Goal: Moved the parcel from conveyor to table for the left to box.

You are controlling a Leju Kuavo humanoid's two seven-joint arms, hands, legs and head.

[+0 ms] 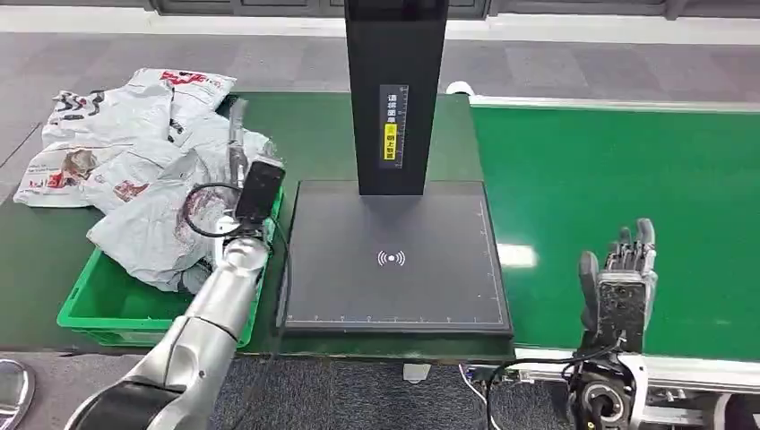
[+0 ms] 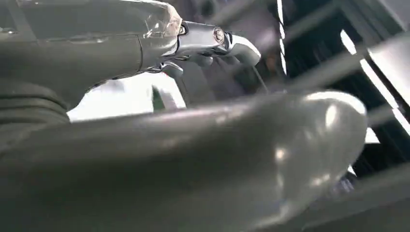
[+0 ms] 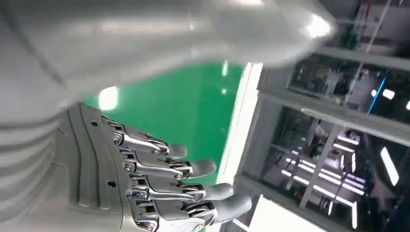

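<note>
Head view shows the green conveyor (image 1: 627,197) bare of any parcel where it can be seen, while a heap of grey mail parcels (image 1: 134,170) lies at the far left of the dark tabletop (image 1: 27,251), spilling into the green crate (image 1: 107,309) near its front left edge. The left hand (image 1: 240,157) is raised over that heap above the crate; whether it is spread or pinching something I cannot tell, since its wrist camera hides it here and the left wrist view is too blurred to settle it. The right hand (image 1: 623,269) stands upright over the conveyor's near edge, fingers (image 3: 193,169) straight and slightly apart, holding nothing. The black scanner pad (image 1: 394,260) between crate and conveyor carries no parcel. As a judgement, a boxing pass looks finished or nearly so, and the right hand waits for another parcel.
</note>
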